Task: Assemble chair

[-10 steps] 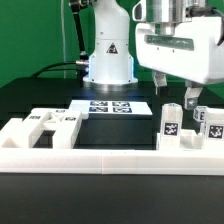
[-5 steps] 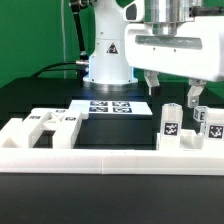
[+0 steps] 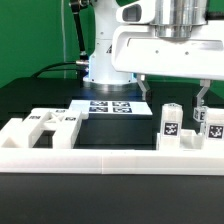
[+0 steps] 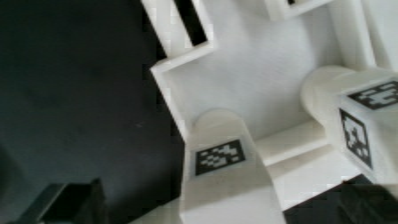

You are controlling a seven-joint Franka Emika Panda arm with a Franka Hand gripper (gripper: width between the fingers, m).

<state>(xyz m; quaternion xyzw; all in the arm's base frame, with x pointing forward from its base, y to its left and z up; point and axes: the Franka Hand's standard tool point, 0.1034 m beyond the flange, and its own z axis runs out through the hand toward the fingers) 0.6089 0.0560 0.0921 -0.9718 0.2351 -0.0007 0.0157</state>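
Note:
The chair's white parts lie along the front rail. A slotted panel (image 3: pixel 45 125) is at the exterior view's left. Two upright tagged pieces (image 3: pixel 170 122) (image 3: pixel 212 125) stand at the exterior view's right. My gripper (image 3: pixel 173 93) hovers above these uprights, open and empty, with one finger (image 3: pixel 143 86) on each side of the nearer upright's top. In the wrist view, a tagged rounded piece (image 4: pixel 217 150) and a tagged block (image 4: pixel 361 110) lie below my gripper (image 4: pixel 217 208). A dark fingertip (image 4: pixel 63 203) shows at the frame's edge.
The marker board (image 3: pixel 110 106) lies flat behind the parts, in front of the robot base (image 3: pixel 108 60). The low white border rail (image 3: pixel 100 160) runs along the front. The table top is black.
The gripper body has turned and looks larger. Its fingers appear farther apart. The parts have not moved.

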